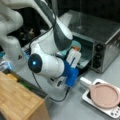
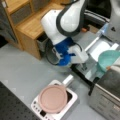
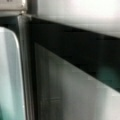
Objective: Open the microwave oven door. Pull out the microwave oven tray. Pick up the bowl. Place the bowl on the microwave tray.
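Observation:
The silver microwave oven (image 1: 100, 27) (image 2: 107, 97) stands with three black knobs (image 1: 97, 56) on its right front. Its door (image 1: 83, 63) hangs open and down, with its dark front edge (image 2: 83, 76) showing in a front view. The mint-green bowl (image 1: 75, 45) (image 2: 110, 60) is at the left end of the oven opening, and I cannot tell what it rests on. My gripper (image 1: 74, 53) (image 2: 84, 65) is in front of the opening, over the door and apart from the bowl. The wrist view shows the dark opening and a grey flat surface (image 3: 75, 95); I cannot tell whether this is the tray.
A white base (image 1: 111, 110) (image 2: 72, 100) bearing a pink disc (image 1: 105, 95) (image 2: 52, 98) sits in front of the knob side. A wooden cabinet (image 1: 17, 100) (image 2: 30, 25) stands near the arm. The arm's base (image 1: 12, 47) rises beside the oven.

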